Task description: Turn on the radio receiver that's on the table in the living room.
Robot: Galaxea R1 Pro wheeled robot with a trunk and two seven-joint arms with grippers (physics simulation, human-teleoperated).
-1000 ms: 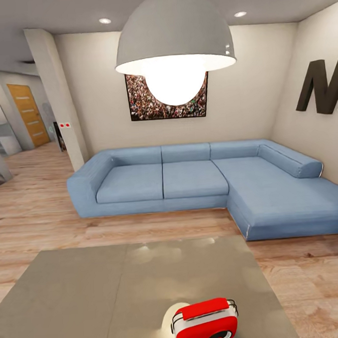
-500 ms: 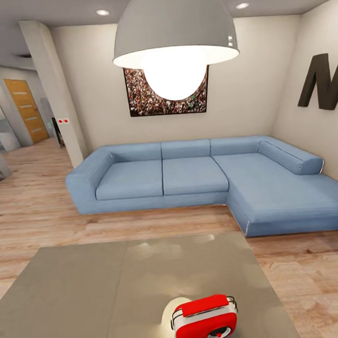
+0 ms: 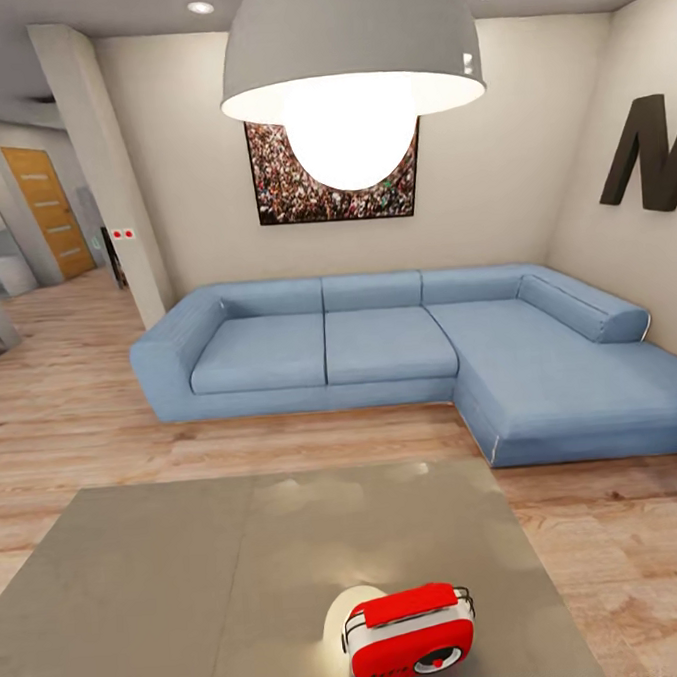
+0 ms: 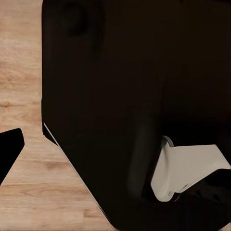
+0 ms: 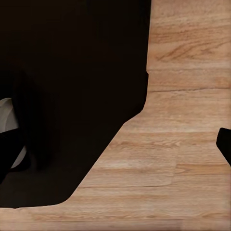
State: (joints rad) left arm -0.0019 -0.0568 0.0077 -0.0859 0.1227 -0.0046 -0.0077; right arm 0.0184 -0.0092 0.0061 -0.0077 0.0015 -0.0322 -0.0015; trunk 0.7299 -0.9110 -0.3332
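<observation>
The red radio receiver (image 3: 409, 635) stands upright on the near part of the grey glossy table (image 3: 174, 589), right of the seam, its round dial facing me. A bright lamp reflection lies on the tabletop just behind it. In the left wrist view one dark fingertip (image 4: 9, 149) of my left gripper (image 4: 115, 149) shows over wood floor, beside the robot's dark body. My right gripper (image 5: 115, 147) hangs over wood floor with its fingertips (image 5: 225, 142) wide apart at the picture's edges. Both grippers are open, hold nothing and are far from the radio.
A blue L-shaped sofa (image 3: 400, 355) stands beyond the table, under the crowd picture (image 3: 334, 183). The big white pendant lamp (image 3: 349, 57) hangs overhead. A pillar (image 3: 103, 173) and a hallway with a wooden door (image 3: 45, 211) are at the left. Wood floor surrounds the table.
The whole head view has shifted: the camera has come a little closer, so the radio and table sit slightly higher in the picture. The things themselves have not moved.
</observation>
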